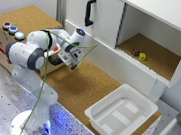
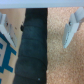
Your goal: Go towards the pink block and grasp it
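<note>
Hanging over the cork table [image 1: 84,87] beside a white cabinet [image 1: 106,23], and holding the claw [image 1: 71,59] wide open, gripping nothing.

Showing only in the exterior view: the white arm [image 1: 26,55] trailing a green cable [image 1: 41,94]; a black handle [image 1: 89,11] on the cabinet door; a dark maroon block [image 1: 135,52] and a yellow block [image 1: 142,56] lying just beside each other in the cabinet's open compartment, well apart from the claw; a white tub [image 1: 99,122] sitting on the table near the exterior view's right; a brown box [image 1: 0,38] at the exterior view's left carrying three round buttons [image 1: 13,30] on top.

Showing only in the wrist view: the claw [image 2: 39,44] from above, with both pale fingers [image 2: 74,27] spread far apart; a dark band [image 2: 32,45] running between them; bare cork on one side of that band and a pale surface with teal print [image 2: 6,56] on the other.

Not finding the pink block in either view, so cannot tell where it is lying; certainly not sitting between the fingers.

Trying to read writing: making out a red mark [image 1: 1,50] on the side of the box in the exterior view, too small and blurred to read; catching teal shapes in the wrist view, cut off at the edge and too blurred to spell out. Spotting no legible brand anywhere.
</note>
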Action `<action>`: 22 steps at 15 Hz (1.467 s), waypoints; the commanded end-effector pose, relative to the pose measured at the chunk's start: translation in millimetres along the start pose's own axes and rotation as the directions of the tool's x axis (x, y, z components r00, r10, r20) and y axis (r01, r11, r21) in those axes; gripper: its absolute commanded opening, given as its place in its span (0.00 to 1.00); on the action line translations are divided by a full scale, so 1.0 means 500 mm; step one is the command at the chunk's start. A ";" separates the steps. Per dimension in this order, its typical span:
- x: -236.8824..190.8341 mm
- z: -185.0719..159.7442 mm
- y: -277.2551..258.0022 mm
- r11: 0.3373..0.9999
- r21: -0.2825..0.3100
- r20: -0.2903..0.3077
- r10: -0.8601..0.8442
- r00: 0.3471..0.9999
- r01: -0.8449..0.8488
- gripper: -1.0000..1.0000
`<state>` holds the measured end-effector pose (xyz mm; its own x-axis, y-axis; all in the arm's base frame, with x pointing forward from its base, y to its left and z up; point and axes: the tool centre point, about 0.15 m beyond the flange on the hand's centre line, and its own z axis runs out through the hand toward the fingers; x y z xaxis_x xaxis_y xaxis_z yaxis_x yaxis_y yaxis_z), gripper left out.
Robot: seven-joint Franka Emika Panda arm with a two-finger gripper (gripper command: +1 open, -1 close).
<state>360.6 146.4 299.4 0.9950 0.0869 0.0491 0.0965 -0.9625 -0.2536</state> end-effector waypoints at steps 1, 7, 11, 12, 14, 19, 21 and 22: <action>-0.023 -0.161 -0.044 0.973 -0.232 -0.185 -0.039 0.982 -0.005 1.00; -0.013 -0.304 -0.204 0.902 -0.386 -0.204 -0.287 0.936 0.193 1.00; 0.008 -0.248 -0.309 0.846 -0.300 -0.006 -0.464 0.886 0.441 1.00; 0.012 -0.237 -0.329 0.828 -0.288 0.026 -0.495 0.868 0.481 1.00; 0.016 -0.210 -0.380 0.771 -0.272 0.091 -0.575 0.813 0.576 1.00; 0.001 -0.090 -0.455 0.579 -0.257 0.269 -0.726 0.633 0.774 1.00; 0.002 -0.050 -0.455 0.498 -0.219 0.305 -0.781 0.544 0.839 1.00; 0.009 -0.039 -0.447 0.465 -0.203 0.310 -0.804 0.508 0.861 1.00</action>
<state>321.5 319.9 404.7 0.5723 0.8065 0.1485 0.8046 -0.5873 0.0885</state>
